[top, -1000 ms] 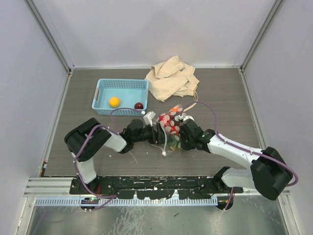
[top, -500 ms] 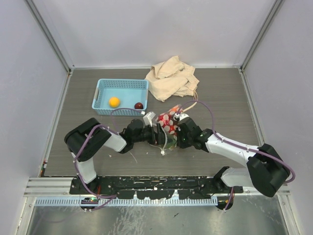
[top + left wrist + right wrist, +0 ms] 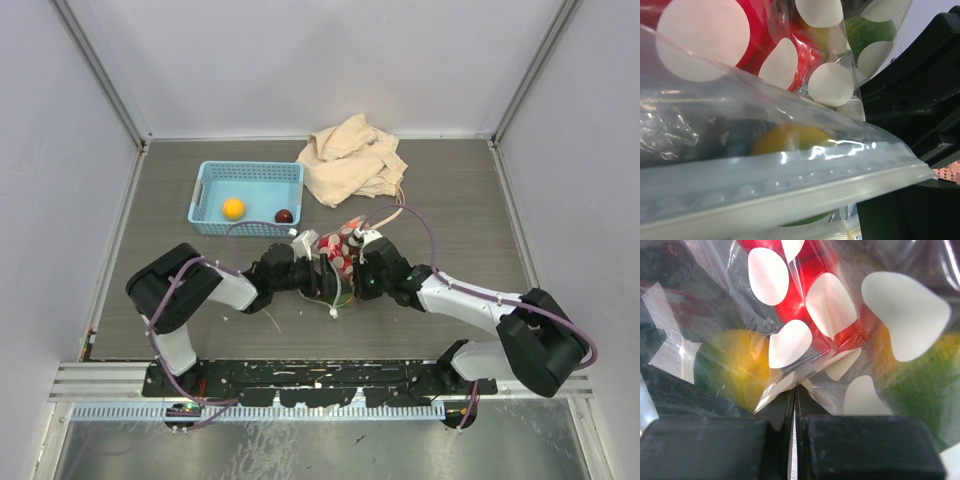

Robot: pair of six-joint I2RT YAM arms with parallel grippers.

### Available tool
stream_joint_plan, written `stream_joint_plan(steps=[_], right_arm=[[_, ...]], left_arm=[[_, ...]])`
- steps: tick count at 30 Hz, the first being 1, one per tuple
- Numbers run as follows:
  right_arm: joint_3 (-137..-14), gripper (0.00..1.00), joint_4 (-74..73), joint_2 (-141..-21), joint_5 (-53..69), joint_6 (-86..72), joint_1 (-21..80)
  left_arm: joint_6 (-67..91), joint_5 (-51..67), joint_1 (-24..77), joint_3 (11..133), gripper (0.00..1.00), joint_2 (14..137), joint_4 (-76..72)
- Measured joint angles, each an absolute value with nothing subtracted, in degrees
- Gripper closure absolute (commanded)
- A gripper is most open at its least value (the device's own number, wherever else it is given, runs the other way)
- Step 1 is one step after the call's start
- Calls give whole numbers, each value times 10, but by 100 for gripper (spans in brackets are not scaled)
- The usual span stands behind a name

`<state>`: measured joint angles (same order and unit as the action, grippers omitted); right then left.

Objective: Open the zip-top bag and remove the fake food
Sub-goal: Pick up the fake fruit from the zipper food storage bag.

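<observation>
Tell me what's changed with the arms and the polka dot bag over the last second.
The right arm has swung left, carrying the zip-top bag closer to the left arm; the bag now looks more bunched between them. The right gripper stays shut on the bag's plastic. The blue basket with its two fruits and the beige cloth bag have not moved.

Both arms stretched low and forward, forearms angled inward, wrists nearly meeting at centre. Left claw (image 3: 322, 273) nose-on against zip-top bag (image 3: 343, 252); jaw spread not readable. Right claw (image 3: 794, 399): fingers pressed flat together, bag film pinched between tips.
</observation>
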<state>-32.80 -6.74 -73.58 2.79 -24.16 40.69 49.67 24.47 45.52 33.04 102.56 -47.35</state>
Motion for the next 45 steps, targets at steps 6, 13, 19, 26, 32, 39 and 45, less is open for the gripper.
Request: stream_joint_plan(steps=[6, 13, 19, 26, 32, 39, 45], right_arm=[[-322, 88, -67, -732, 23, -242, 399], [-316, 64, -97, -665, 8, -239, 395], [-306, 41, -110, -499, 34, -229, 393], [-227, 40, -8, -414, 109, -258, 408], [-206, 40, -7, -449, 36, -284, 507], [-206, 50, 21, -517, -138, -329, 624], [-206, 52, 49, -569, -265, -375, 695]], left_arm=[[487, 236, 457, 330, 56, 1006, -438], [487, 229, 457, 330, 70, 994, -414], [491, 223, 457, 330, 71, 982, -410], [508, 223, 457, 330, 72, 982, -411], [527, 223, 457, 330, 73, 982, -411], [537, 222, 457, 330, 72, 982, -408], [539, 222, 457, 330, 72, 982, -407]])
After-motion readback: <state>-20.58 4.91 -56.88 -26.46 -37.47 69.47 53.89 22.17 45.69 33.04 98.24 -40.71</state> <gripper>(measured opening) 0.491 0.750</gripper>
